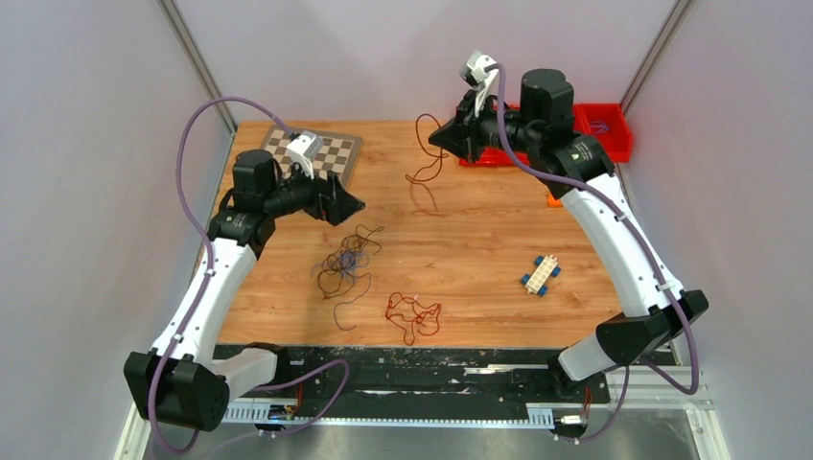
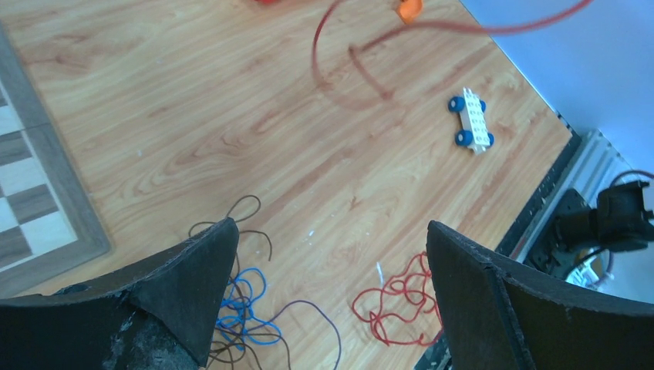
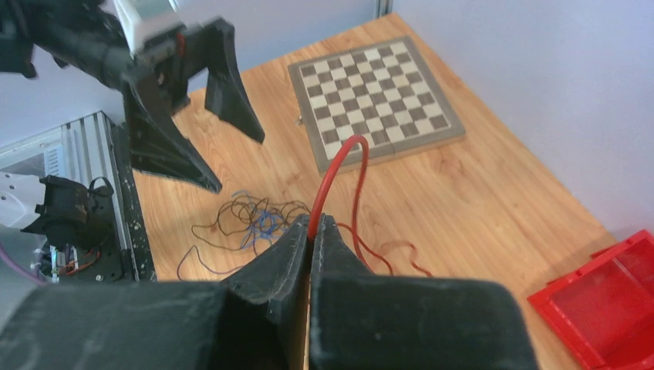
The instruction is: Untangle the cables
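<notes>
My right gripper hangs above the far middle of the table, shut on a red cable. That cable arches up out of the closed tips and hangs down in the air above the wood. A tangle of dark brown and blue cables lies mid-table. My left gripper hovers just beyond the tangle, open, with nothing between its fingers. In the left wrist view the tangle sits by the left finger of my gripper. A second red cable bundle lies apart near the front edge.
A chessboard lies at the back left under the left arm. A red bin stands at the back right. A white toy block with blue wheels rests right of centre, and a small orange piece lies beside the right arm.
</notes>
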`<state>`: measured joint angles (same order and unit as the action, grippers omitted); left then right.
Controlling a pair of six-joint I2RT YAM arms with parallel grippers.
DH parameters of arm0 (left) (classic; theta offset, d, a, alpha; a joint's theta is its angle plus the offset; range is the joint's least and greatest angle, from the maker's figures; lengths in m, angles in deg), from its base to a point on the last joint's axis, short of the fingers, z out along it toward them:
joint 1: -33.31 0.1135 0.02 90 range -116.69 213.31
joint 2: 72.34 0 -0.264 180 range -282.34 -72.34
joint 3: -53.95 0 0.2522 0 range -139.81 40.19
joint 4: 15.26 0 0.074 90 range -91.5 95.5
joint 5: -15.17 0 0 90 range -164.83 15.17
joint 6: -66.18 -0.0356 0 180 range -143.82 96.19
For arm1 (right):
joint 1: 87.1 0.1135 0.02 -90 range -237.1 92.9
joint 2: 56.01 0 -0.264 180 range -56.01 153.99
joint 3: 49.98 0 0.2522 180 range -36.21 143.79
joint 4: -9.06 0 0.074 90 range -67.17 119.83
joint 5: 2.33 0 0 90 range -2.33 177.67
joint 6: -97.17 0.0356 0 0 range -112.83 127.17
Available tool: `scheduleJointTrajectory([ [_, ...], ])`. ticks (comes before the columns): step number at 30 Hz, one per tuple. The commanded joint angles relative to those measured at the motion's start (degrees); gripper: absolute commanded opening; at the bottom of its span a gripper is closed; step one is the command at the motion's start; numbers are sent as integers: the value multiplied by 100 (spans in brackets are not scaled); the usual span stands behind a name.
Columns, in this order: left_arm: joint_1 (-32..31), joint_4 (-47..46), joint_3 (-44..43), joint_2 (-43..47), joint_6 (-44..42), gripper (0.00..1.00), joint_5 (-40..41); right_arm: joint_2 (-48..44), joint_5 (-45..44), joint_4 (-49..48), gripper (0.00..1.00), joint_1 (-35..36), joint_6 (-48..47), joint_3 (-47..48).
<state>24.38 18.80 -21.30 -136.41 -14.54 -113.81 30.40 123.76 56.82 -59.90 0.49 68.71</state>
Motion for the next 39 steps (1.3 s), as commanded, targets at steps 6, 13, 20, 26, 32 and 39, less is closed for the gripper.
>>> scheduleJointTrajectory([
  [6,19,-424,88,-73,-461,100,-804,-493,-607,-515,0,-2,-265,79],
  [13,19,-394,-75,-272,-546,100,-842,-93,-1424,-514,0,-534,-334,455],
  [20,18,-329,-51,-330,-721,100,-866,518,-1286,-515,0,-1366,-202,970],
  [26,22,-360,-100,-507,-769,100,-882,1367,-1236,-565,0,-2248,-299,1487],
  [32,18,-368,-189,-748,-751,100,-890,2583,-1036,-613,0,-3003,-316,2418],
  [39,24,-346,-323,-1011,-692,100,-852,3682,-929,-831,0,-3210,-424,3218],
])
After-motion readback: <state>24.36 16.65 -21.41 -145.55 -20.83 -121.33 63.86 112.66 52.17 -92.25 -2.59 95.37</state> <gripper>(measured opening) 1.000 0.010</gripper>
